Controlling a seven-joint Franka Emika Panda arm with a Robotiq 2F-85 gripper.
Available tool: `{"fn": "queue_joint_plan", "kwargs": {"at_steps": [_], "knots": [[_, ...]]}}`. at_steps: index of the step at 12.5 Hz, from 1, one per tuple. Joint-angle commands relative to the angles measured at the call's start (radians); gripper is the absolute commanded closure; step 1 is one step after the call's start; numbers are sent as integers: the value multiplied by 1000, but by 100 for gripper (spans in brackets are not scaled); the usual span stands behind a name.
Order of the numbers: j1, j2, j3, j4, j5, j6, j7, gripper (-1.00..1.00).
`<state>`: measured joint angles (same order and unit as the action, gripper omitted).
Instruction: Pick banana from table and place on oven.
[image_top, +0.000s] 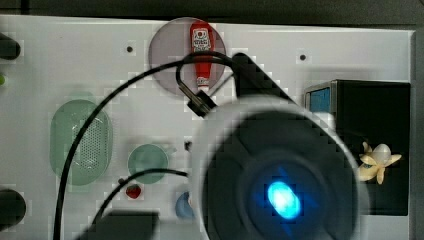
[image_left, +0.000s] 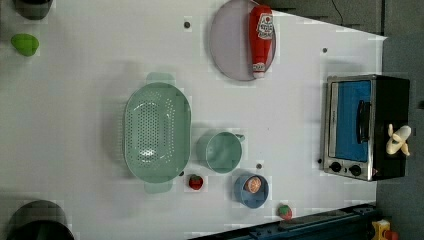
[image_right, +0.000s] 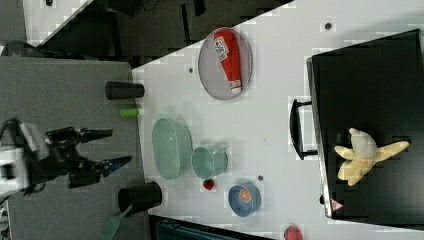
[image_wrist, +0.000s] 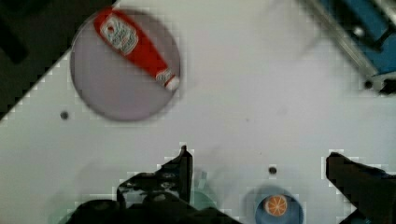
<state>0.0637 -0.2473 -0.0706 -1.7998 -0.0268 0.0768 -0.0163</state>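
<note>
The half-peeled cream-yellow banana (image_top: 377, 162) (image_left: 397, 140) (image_right: 365, 155) lies on the black top of the oven (image_top: 380, 110) (image_left: 350, 125) (image_right: 370, 90), peel strips splayed. The oven stands at the right end of the white table (image_top: 75, 60) (image_left: 75, 75) (image_right: 280, 115) (image_wrist: 257, 93) in the top view. My gripper (image_wrist: 258, 156) is open and holds nothing, with its two dark fingers wide apart high above the table. In the right view the gripper (image_right: 121, 146) hangs at the right view's left, far from the oven. The arm's body (image_top: 280, 170) covers the top view's middle.
A ketchup bottle (image_left: 261, 40) (image_wrist: 135, 46) lies on a grey plate (image_left: 230, 45). A green colander (image_left: 157, 131), a green cup (image_left: 222, 151), a blue bowl (image_left: 262, 192) with an orange slice (image_wrist: 275, 205) and a strawberry (image_left: 195, 182) sit mid-table. Black cups (image_right: 125, 90) stand at the table's end.
</note>
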Motion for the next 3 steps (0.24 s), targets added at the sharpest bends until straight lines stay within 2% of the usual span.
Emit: {"fn": "queue_joint_plan", "kwargs": {"at_steps": [1,3], "knots": [[-50,59,-33,9,18,-13,35,-100],[-50,61,-33,9,18,-12,35,-100]]}}
